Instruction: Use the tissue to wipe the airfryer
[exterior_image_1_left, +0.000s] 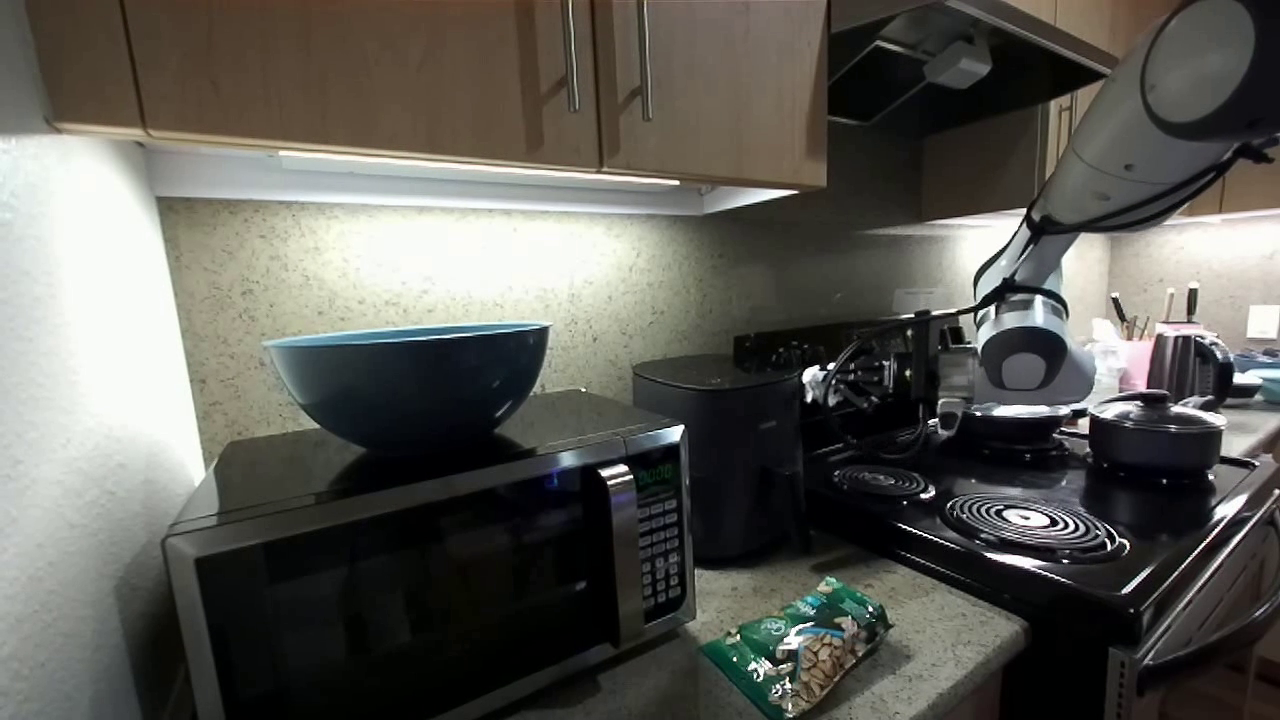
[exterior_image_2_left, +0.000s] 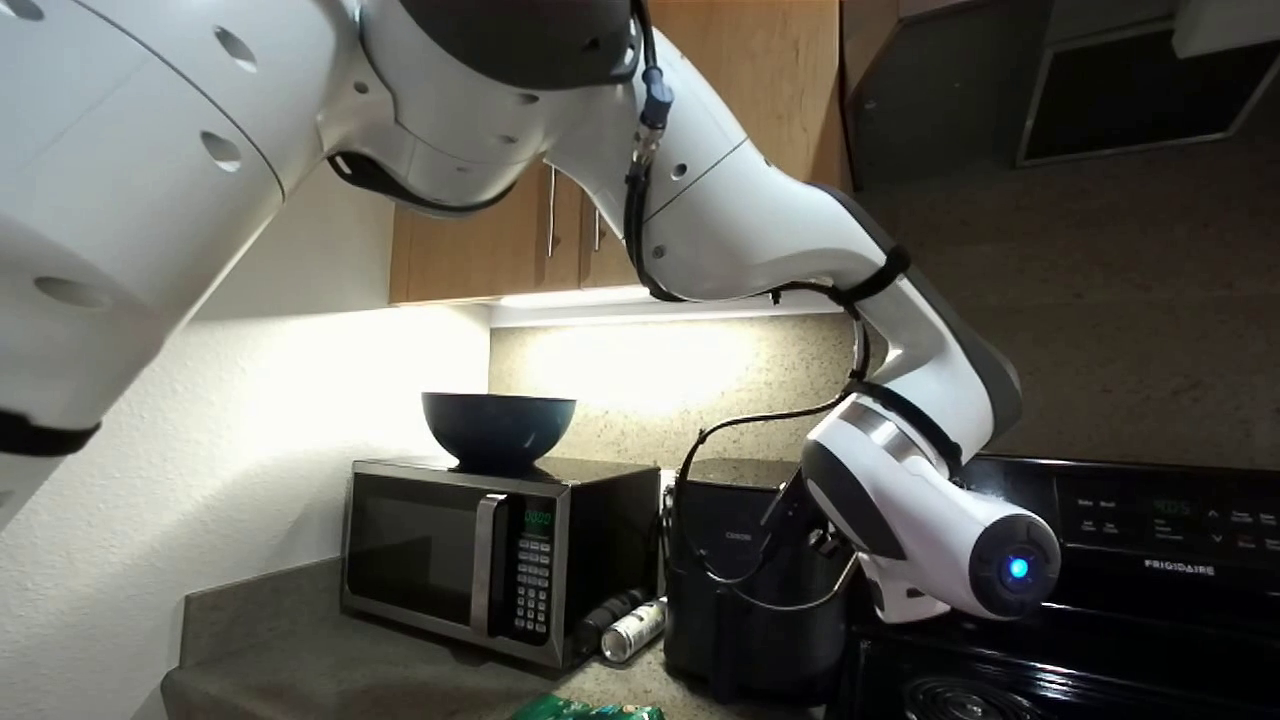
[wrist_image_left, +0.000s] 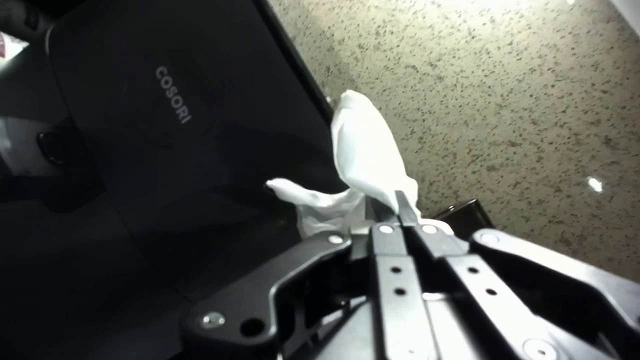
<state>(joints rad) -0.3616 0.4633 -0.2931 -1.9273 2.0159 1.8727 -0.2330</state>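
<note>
Facing the airfryer from its 3 o'clock in the wrist view, the hand is closed tight on the tissue, flaps splayed toward 9 and 11; contact unclear. Risks: airfryer could slide under a hard push; tissue could tear or slip under drag; hand's metal could scrape. In an exterior view, clock centred on airfryer: microwave at 9 crowds that side; printed cylinder lying on the tabletop at 8 narrows the gap; cable looping at 11 could snag; stove at 3 may limit wrist room.
</note>
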